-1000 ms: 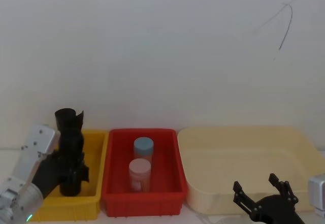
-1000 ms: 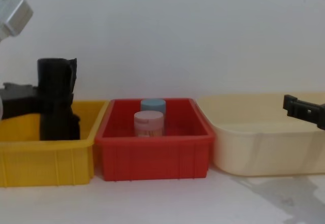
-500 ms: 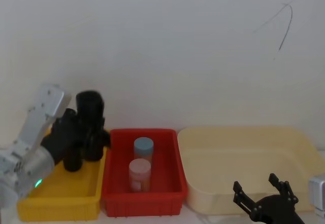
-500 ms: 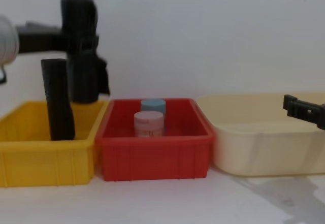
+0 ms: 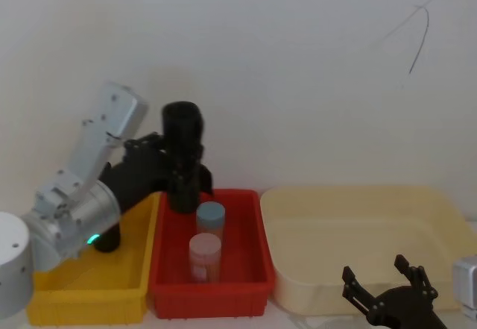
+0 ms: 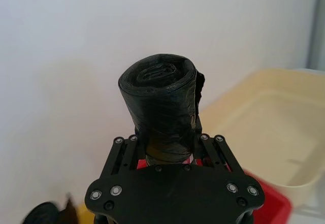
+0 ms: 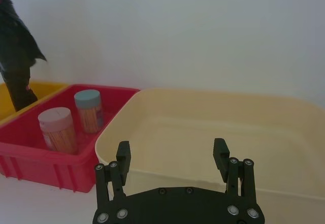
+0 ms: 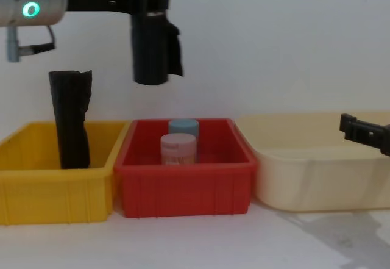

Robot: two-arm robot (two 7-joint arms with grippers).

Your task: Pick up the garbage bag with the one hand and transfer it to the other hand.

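Now: the left gripper (image 5: 181,171) holds the garbage bag (image 8: 150,40), a tall black cylindrical roll of plastic film, upright in the air over the far-left end of the red plastic tray (image 8: 183,190). Its fingers pinch the roll from both sides, plain in the left wrist view.

The right gripper (image 7: 172,150) sits low at the near right, in front of the cream plastic tub (image 8: 317,183), fingers spread wide with nothing between them. It is well apart from the bag.

A second black roll (image 8: 70,119) stands in the yellow plastic tray (image 8: 55,199) at left. Two lidded jars, one blue-topped (image 5: 210,215) and one pink-topped (image 5: 205,251), stand in the red tray.

Handling, my read: the roll looks light and soft, wound film that gives under pressure. It is probably slick, and a loose flap hangs off its right side. I'd avoid that flap, since it could peel or slip. The lower stretch below the left fingers is bare in the chest view. That is where I'd have the right gripper close, square across the body, firm before the left lets go.
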